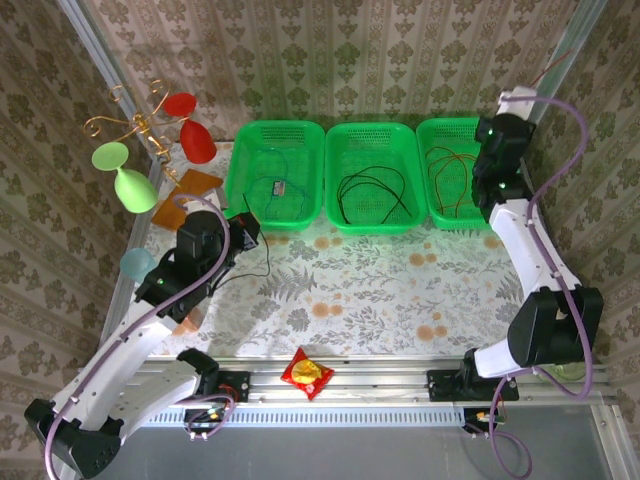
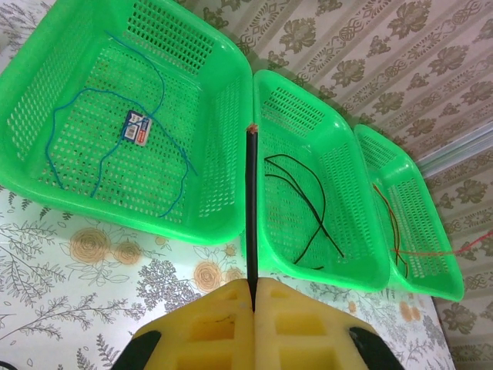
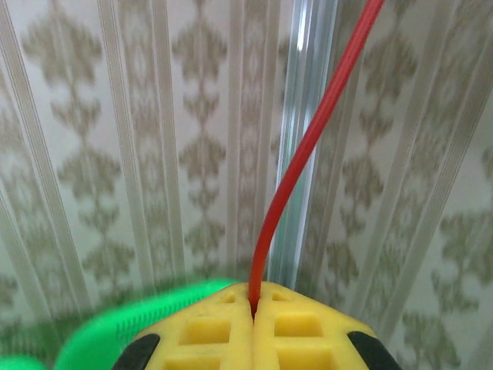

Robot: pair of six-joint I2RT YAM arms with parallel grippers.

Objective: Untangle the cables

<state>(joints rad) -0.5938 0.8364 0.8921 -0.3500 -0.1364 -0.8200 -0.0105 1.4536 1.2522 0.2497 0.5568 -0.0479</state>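
Left end effector (image 2: 253, 297), at about 9 o'clock on the tabletop (image 1: 370, 290), is clamping shut on the held black cable (image 2: 251, 208). This cable is rising straight toward 12 o'clock in the wrist view. The left basket (image 2: 223, 116) is holding the blue-green cable (image 2: 164, 86), which is lying in a loose loop around a small tag (image 2: 137, 127). The middle basket (image 1: 372, 131) is holding the loose black cable (image 1: 372, 178). The right basket (image 1: 440, 125), at 1 o'clock, is holding the red and brown-orange cables (image 1: 450, 165). Right end effector (image 3: 253, 304), near 2 o'clock, is clamping shut on the red cable (image 3: 308, 146), which is curving up toward 1 o'clock.
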